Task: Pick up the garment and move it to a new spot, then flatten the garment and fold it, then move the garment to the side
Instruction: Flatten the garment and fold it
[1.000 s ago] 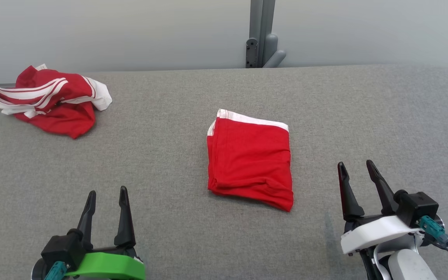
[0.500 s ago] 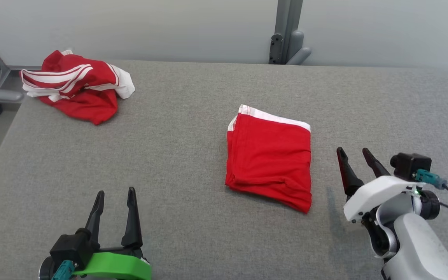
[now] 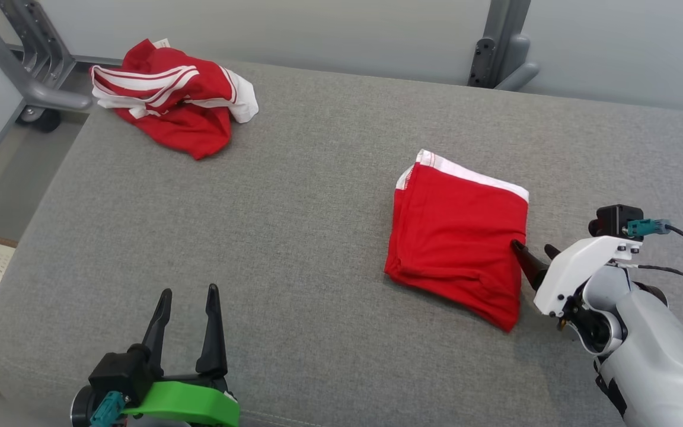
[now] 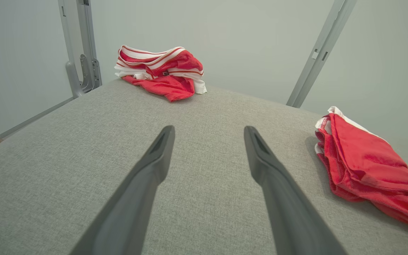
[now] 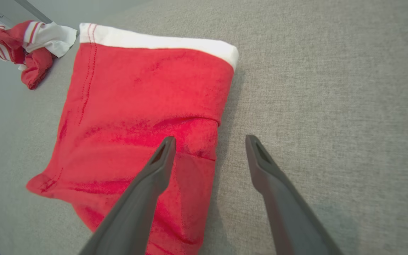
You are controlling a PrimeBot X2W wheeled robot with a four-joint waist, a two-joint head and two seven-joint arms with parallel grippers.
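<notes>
Folding looks done, so you're on the move-aside step: the garment lies on the table at your 1 o'clock, right pincer spread across its 3 o'clock edge, left pincer spread idle; next, pinch every layer.

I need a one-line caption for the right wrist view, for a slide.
Open right gripper poised at the edge of the folded red garment lying on the grey padded table.

Two red garments, two end effectors, one table.
</notes>
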